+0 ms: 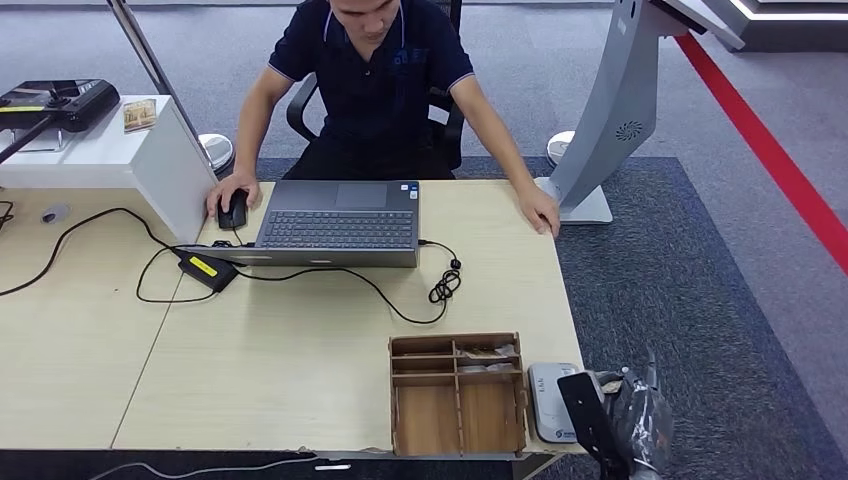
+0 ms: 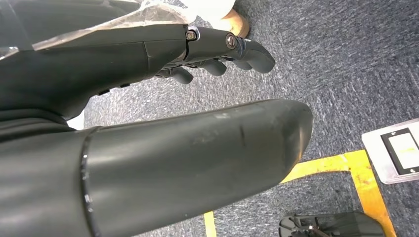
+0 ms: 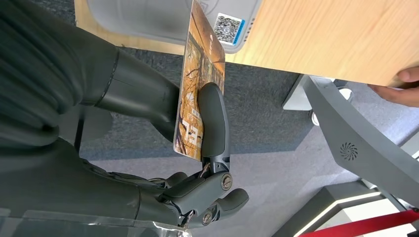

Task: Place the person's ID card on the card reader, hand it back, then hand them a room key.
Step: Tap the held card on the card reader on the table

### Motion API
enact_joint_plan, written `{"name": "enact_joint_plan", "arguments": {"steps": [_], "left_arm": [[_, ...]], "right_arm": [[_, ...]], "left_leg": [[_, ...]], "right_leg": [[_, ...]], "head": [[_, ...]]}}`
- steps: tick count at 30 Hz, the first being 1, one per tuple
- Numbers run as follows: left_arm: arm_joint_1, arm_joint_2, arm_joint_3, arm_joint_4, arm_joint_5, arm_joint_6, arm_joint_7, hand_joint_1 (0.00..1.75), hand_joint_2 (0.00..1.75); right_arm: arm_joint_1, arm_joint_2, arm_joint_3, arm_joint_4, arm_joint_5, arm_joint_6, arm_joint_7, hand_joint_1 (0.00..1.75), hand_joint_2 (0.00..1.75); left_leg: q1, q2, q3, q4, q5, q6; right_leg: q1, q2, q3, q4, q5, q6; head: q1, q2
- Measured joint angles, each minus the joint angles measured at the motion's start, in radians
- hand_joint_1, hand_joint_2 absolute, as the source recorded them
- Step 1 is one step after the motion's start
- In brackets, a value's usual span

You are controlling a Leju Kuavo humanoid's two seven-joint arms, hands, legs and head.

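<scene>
1. We see the pale wooden worktop (image 1: 300, 350) running across the head view, with a seated person (image 1: 375, 80) at its far side, one of their hands on a mouse (image 1: 233, 210) and the other flat near the far right corner.
2. An open laptop (image 1: 340, 225) sits in front of the person.
3. A wooden compartment tray (image 1: 457, 395) stands at the near edge, and the grey card reader (image 1: 552, 400) lies just beside it on the right.
4. Our right hand (image 3: 197, 148) grips the card (image 3: 201, 79) between thumb and a finger, edge-on just off the worktop's corner, its far end near the reader (image 3: 173, 19).
5. Our left hand (image 2: 217, 54) hangs over the carpet with fingers curled in, holding nothing.
</scene>
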Motion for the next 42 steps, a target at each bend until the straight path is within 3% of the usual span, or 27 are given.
{"name": "enact_joint_plan", "arguments": {"steps": [42], "left_arm": [[0.0,0.0,0.0,0.0,-0.003,0.004,0.0,0.0,0.0]], "right_arm": [[0.01,0.002,0.028,0.049,-0.015,0.0,-0.034,1.75,1.75]], "left_leg": [[0.0,0.0,0.0,0.0,0.0,0.0]], "right_leg": [[0.0,0.0,0.0,0.0,0.0,0.0]], "head": [[0.0,0.0]]}}
